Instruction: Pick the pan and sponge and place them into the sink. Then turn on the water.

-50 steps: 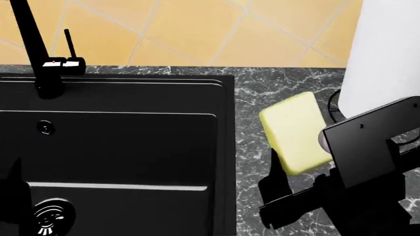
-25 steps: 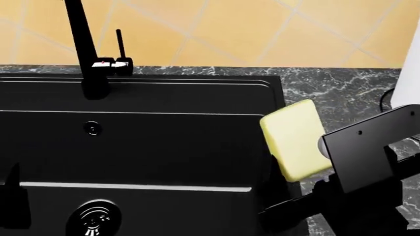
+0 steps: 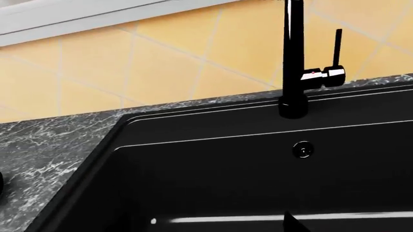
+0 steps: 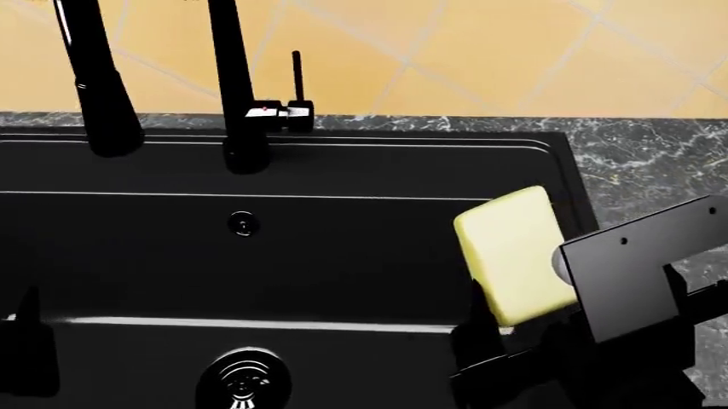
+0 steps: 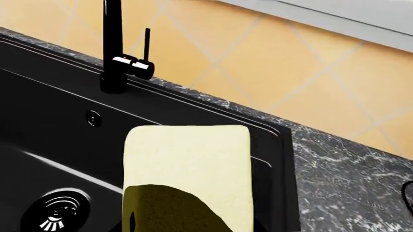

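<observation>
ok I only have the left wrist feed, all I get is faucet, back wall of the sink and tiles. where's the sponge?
Observer: The right gripper holds the sponge, over the right side of the sink in the head view.
Operator: drain visible anywhere?
Observer: Yes, the chrome drain sits at the basin floor, below the overflow hole in the head view.
Operator: pan in yet?
Observer: No pan shows in any view, in the basin or elsewhere.
Operator: water running?
Observer: No stream shows under the faucet in the head or right wrist view.
</observation>
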